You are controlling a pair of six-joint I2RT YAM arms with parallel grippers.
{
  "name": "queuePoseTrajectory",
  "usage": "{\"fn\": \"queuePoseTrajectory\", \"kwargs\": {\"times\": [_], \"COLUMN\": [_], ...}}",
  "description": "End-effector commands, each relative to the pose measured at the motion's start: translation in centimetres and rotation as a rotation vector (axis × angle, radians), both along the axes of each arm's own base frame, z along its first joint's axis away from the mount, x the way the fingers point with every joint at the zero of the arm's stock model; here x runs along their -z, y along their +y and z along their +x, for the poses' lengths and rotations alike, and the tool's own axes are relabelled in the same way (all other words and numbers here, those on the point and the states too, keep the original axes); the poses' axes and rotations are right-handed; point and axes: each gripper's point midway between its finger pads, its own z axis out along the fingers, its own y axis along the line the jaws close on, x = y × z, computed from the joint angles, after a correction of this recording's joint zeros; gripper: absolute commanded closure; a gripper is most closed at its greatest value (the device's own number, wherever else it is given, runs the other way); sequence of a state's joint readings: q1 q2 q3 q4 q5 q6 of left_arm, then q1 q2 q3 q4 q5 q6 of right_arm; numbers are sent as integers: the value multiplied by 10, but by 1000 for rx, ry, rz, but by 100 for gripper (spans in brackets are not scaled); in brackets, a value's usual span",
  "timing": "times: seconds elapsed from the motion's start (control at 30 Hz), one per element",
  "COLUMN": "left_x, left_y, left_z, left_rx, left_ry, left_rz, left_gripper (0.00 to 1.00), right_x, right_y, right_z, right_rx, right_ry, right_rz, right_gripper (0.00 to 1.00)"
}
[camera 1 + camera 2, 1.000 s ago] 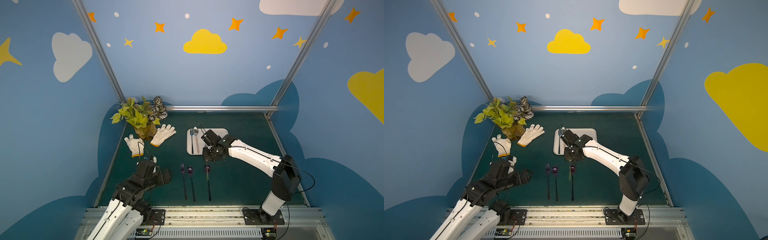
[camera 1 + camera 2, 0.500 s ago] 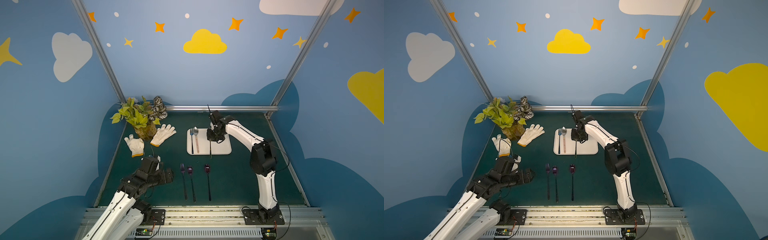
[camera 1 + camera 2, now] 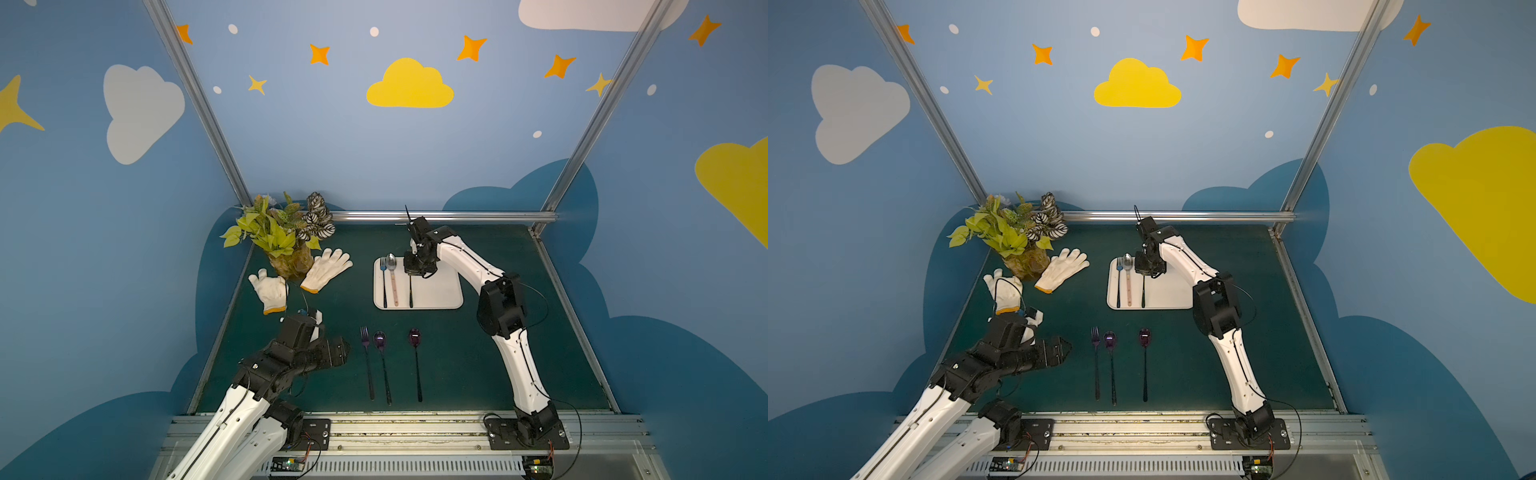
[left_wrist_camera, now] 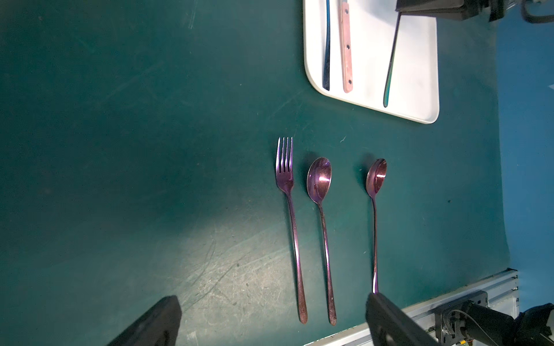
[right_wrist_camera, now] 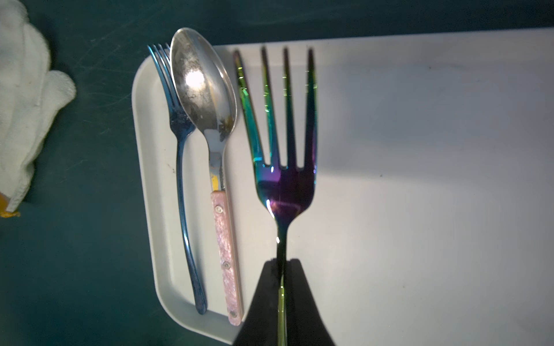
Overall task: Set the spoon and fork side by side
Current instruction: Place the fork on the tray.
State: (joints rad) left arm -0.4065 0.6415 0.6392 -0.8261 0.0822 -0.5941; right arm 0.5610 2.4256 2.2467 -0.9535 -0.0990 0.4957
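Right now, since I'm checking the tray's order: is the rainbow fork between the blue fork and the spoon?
No, the right wrist view shows the spoon between the blue fork and the rainbow fork.

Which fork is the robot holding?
The rainbow fork, pinched by its handle in the right gripper at the white tray. The blue fork lies loose on that tray beside the spoon, and the purple fork lies on the green mat.
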Motion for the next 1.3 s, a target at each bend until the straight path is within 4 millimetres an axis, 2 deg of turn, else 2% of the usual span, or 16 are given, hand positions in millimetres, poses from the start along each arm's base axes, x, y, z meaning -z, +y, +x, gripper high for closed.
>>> {"fn": "queuePoseTrajectory", "kwargs": {"times": [0.0,0.57,1.07,1.27], "left_x": [-7,-5,-4,-4], "left_y": [-4,-6,-6,-6], "left_z": [1,2,2,3], "left_rx": [21,29,31,31], "left_ry": [-33,-24,-23,-21], "left_rz": [-19,-19,-18,-17], "left_gripper": [0,0,0,0], "right_x": [9,34,54,49], "right_y": [-3,-11,-4,-6], "right_z": [5,16,16,18], "right_rx": [2,30,51,64], "right_ry": [18,43,83,74], "right_rz": [-12,-20,7,8], "right_gripper": [100,100,100,87]}}
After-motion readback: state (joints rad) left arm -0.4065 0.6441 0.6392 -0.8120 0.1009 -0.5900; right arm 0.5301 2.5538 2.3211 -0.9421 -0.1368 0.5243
